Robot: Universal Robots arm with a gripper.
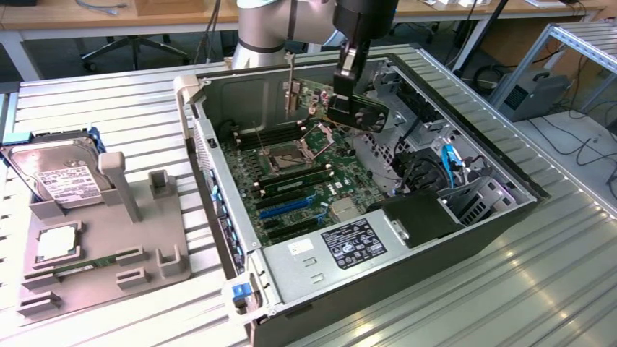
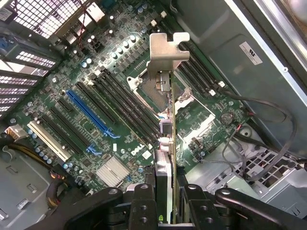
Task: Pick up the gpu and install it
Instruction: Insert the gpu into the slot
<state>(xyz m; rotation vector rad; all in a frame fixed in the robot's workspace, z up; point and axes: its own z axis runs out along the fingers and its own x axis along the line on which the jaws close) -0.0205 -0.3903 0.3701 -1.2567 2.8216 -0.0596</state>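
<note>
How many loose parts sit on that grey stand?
3: hard drive at the far end of the stand, square silver chip mid-stand, green memory stick nearest the camera; posts could hide more.

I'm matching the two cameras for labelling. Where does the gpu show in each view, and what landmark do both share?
Exterior view: the gpu hangs in the gripper above the open computer case, near its far end.
Wrist view: the gpu runs edge-on from between the gripper's fingers out to its silver bracket.
Shared landmark: the blue slot on the motherboard.
</note>
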